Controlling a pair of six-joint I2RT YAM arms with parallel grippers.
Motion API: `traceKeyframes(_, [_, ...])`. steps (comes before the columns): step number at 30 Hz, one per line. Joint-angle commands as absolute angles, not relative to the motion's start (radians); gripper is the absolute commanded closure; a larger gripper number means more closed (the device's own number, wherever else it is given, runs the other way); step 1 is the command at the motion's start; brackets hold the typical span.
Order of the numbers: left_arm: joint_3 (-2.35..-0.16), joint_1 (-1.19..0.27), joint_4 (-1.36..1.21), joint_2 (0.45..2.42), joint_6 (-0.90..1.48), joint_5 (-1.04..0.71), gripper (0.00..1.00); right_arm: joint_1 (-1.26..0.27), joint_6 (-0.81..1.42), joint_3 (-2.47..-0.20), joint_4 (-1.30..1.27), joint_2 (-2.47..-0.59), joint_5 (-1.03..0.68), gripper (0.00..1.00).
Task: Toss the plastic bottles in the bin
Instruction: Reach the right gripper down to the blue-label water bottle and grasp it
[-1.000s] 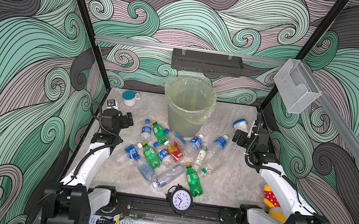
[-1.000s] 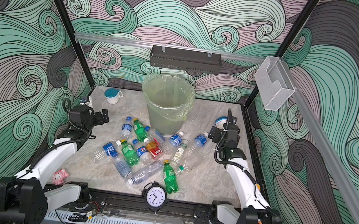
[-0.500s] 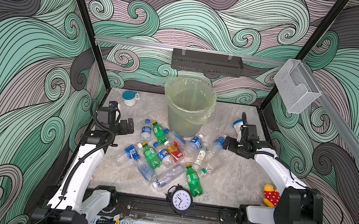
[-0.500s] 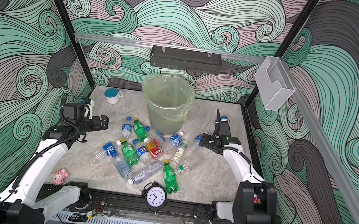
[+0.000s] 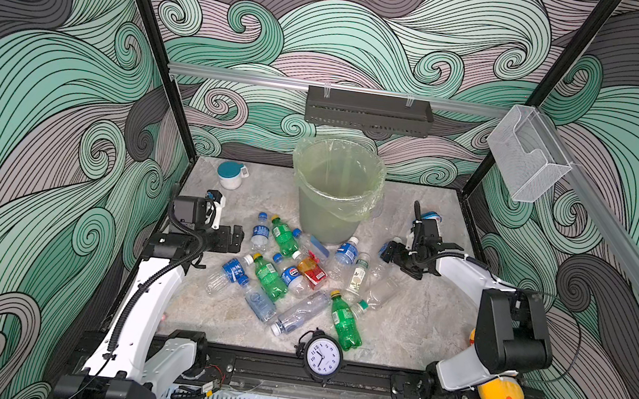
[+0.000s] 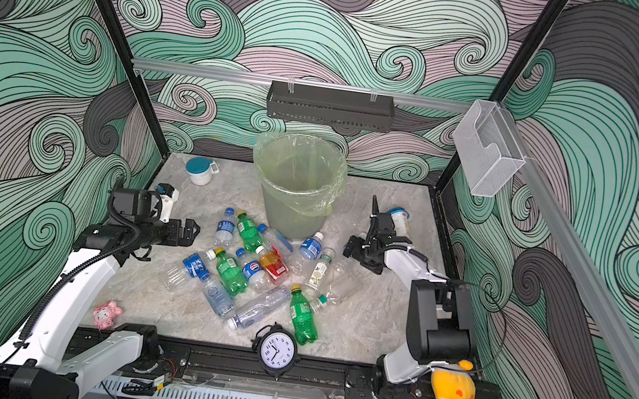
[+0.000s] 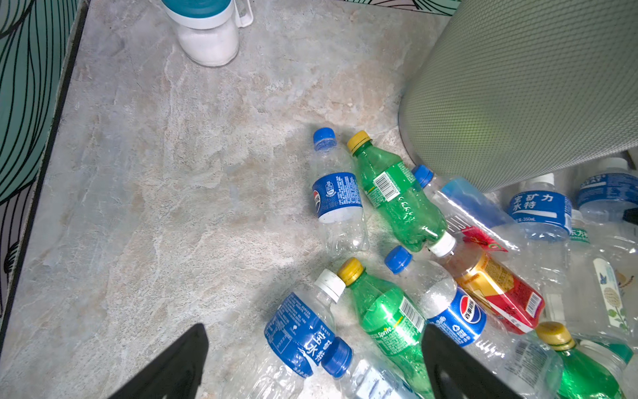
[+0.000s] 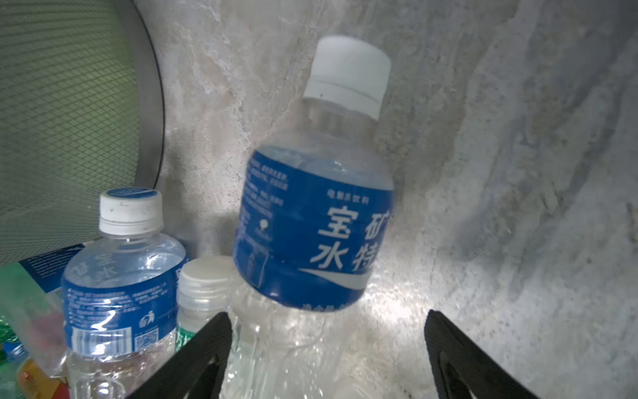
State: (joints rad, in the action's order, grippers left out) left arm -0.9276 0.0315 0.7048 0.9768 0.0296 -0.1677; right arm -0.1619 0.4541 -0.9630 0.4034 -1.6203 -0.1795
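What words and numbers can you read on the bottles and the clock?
"Sprite": on one green bottle.
"宝矿力水特", "350mL": on the blue-labelled bottle beside the bin.
"宝矿", "水特": on the white-capped bottle filling the right wrist view.
"1" to "12": on the clock face.
Pepsi globe sign: on the blue-capped bottle.
Barcodes, fine print and other labels: too small or blurred to read.

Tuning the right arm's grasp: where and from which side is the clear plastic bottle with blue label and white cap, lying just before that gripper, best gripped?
Probably the clear lower body of the blue-labelled bottle, below the label, approached from its base end: it lies with cap pointing away from the right gripper, whose open fingers straddle that part.
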Motion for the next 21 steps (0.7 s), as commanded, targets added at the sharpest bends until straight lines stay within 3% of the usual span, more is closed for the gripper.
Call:
traceKeyframes(1, [-0.967, 0.027, 0.732, 0.980, -0.002, -0.184, 0.01, -0.172, 0.499, -1.007, 0.377, -1.680, -0.191, 0.17])
traceKeyframes(13, [-0.970, 0.026, 0.731, 0.967, -0.025, -0.127, 0.02, -0.185, 0.513, -1.072, 0.365, -1.795, -0.170, 0.27])
traceKeyframes(18, [-0.973, 0.027, 0.713, 0.971, -0.019, -0.119, 0.02, -0.186, 0.471, -1.101, 0.379, -1.797, -0.178, 0.40])
traceKeyframes(21, [-0.970, 0.026, 0.701, 0.969, -0.014, -0.117, 0.02, -0.189, 0.435, -1.117, 0.407, -1.762, -0.158, 0.41])
